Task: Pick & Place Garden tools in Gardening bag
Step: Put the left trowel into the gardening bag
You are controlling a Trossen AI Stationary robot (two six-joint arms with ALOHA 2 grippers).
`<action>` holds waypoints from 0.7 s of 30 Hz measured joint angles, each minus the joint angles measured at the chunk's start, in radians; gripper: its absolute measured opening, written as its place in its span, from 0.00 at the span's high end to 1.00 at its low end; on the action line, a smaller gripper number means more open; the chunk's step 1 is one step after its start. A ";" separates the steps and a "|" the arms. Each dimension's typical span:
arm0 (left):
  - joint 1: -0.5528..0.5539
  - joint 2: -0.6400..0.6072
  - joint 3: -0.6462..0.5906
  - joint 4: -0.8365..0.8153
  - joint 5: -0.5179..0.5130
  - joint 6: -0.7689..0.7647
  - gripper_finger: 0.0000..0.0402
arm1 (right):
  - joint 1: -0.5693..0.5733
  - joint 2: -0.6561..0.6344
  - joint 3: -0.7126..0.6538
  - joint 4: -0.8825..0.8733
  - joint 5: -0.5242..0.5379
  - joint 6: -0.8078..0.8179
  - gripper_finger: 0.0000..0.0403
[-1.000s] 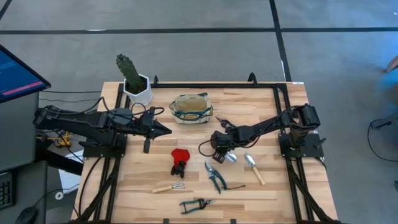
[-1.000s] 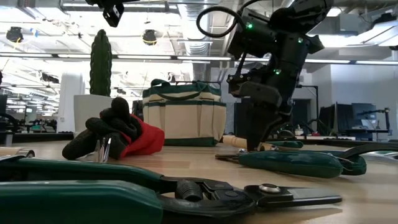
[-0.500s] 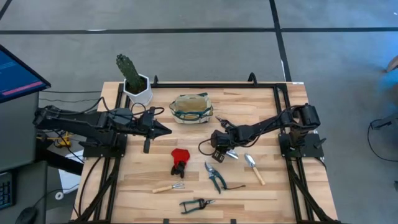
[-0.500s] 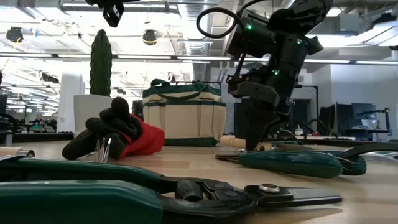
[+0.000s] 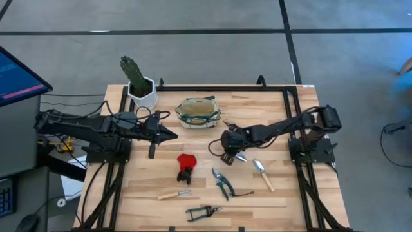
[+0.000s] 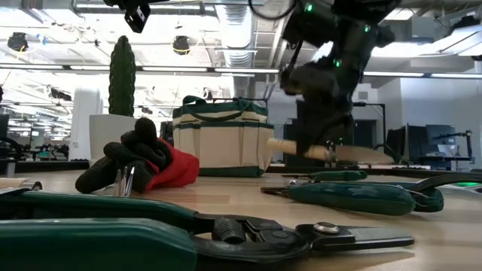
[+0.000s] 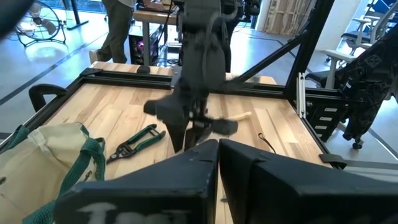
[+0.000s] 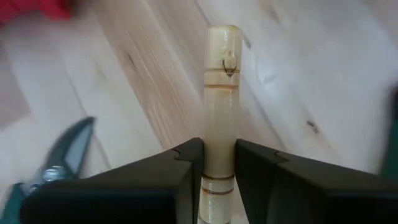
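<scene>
The right gripper is clamping a wooden-handled trowel just beside the gardening bag, gripping it by the handle, toward the blade.

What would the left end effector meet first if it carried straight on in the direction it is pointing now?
Most likely the right end effector, shut on a wooden-handled trowel held clear of the table. In its own wrist view the left end effector points directly at that arm; their relative heights are hard to judge.
</scene>
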 joint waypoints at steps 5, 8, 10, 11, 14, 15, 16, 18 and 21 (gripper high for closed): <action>0.000 0.000 0.000 0.000 0.000 0.001 0.99 | -0.012 -0.115 0.000 -0.003 0.022 -0.001 0.85; 0.000 0.000 0.000 0.000 0.000 0.001 0.99 | -0.016 -0.193 0.001 -0.002 0.059 -0.001 0.85; 0.000 0.000 0.000 0.000 0.000 0.001 0.99 | -0.016 -0.245 0.001 -0.002 0.093 -0.003 0.85; 0.000 0.000 0.000 0.000 0.000 0.001 0.99 | -0.016 -0.272 0.001 -0.002 0.110 -0.003 0.85; 0.000 0.000 0.000 0.000 0.000 0.001 0.99 | -0.016 -0.345 0.001 -0.002 0.158 -0.007 0.85; 0.000 0.000 0.000 0.000 0.000 0.001 0.99 | -0.016 -0.367 0.002 0.001 0.175 -0.010 0.85; 0.000 0.000 0.000 0.000 0.000 0.001 0.99 | -0.016 -0.389 0.002 0.001 0.194 -0.011 0.85; 0.000 0.000 0.000 0.000 0.000 0.001 0.99 | -0.016 -0.430 0.002 0.002 0.227 -0.011 0.85; 0.000 0.000 0.000 0.000 0.000 0.000 0.99 | -0.015 -0.481 0.002 0.004 0.272 -0.029 0.85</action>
